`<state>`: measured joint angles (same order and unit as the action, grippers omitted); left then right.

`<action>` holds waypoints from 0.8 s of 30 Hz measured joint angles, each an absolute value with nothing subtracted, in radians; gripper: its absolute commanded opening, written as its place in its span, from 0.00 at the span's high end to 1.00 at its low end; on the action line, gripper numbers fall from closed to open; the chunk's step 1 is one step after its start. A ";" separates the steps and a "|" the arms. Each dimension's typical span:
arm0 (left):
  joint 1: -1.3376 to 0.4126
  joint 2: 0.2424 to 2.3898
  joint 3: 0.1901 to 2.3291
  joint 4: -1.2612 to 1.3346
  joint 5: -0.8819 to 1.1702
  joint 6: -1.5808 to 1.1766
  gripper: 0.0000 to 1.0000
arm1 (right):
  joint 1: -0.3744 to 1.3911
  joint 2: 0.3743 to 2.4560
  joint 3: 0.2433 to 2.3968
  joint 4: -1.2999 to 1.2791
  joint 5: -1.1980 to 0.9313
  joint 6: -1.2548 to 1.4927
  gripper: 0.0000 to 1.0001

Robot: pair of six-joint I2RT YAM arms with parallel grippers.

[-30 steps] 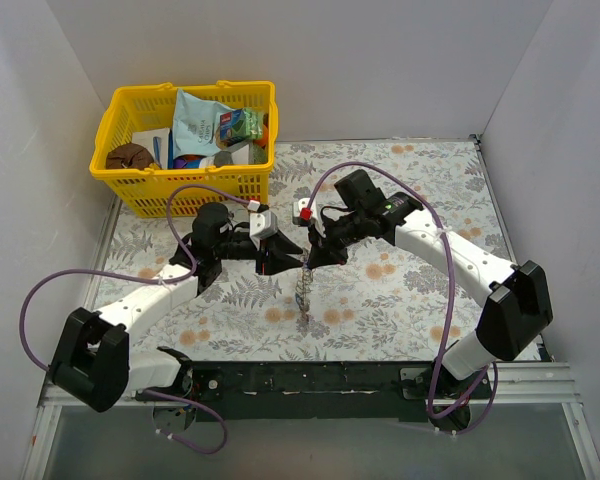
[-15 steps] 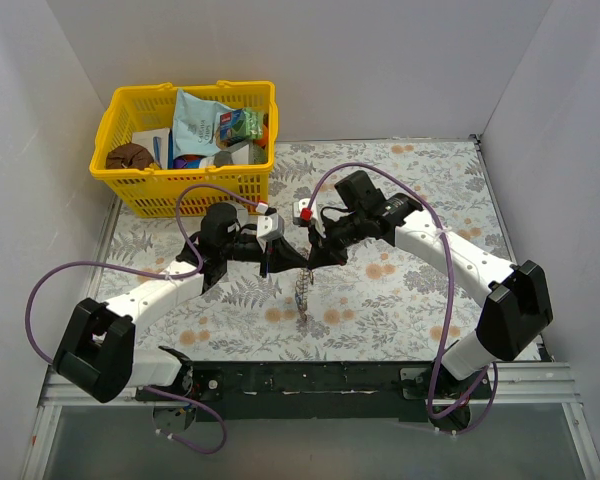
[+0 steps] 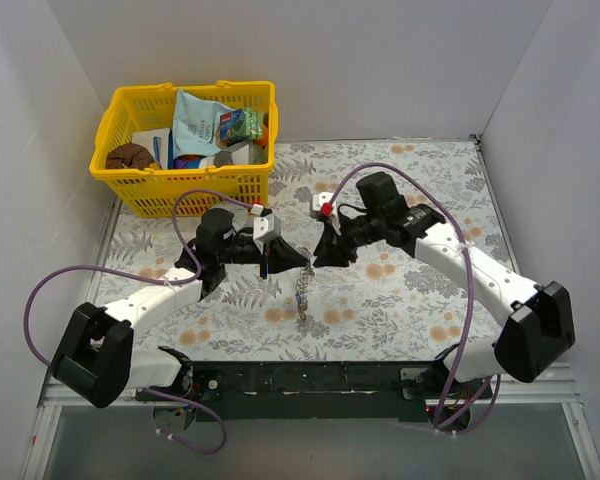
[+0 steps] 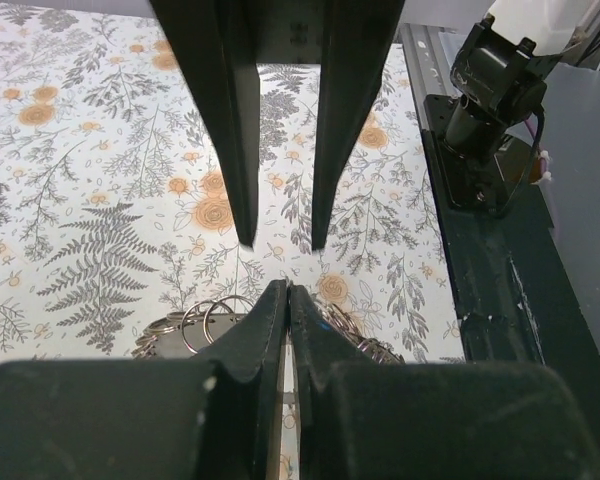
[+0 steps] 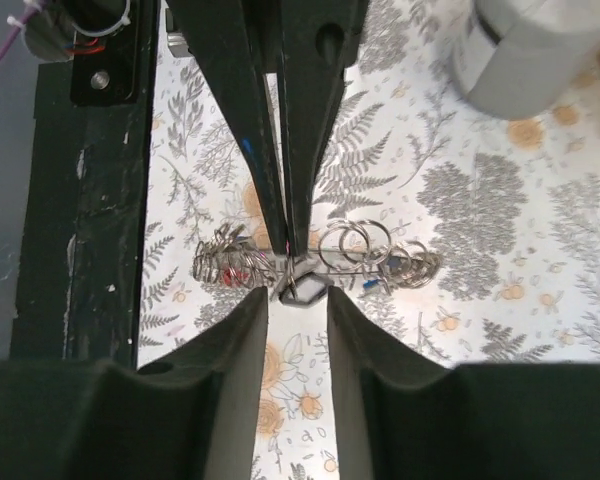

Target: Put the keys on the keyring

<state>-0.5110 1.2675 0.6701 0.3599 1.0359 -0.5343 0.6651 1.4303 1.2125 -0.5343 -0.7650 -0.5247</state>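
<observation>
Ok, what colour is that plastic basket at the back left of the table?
Bright yellow. The plastic basket shows best in the top external view.

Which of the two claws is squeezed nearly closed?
The left gripper: its fingers nearly touch, pinching the key bunch; the right gripper has fingers clearly apart.

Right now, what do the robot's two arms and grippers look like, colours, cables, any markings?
Both the left arm and right arm have white shells with chunky black joints, and a purple cable loops loosely along each. Near each wrist sits a small white block with a red mark. The left gripper and right gripper have long, tapering matte-black fingers.
</observation>
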 measured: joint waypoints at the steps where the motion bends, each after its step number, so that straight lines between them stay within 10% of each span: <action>1: -0.511 1.261 0.651 0.400 1.028 -0.560 1.00 | 0.646 1.394 1.180 -0.491 -0.778 -0.506 0.52; 24: -0.511 1.274 0.432 1.272 0.933 -1.030 1.00 | 0.559 1.250 1.024 -0.107 -1.028 -0.282 0.49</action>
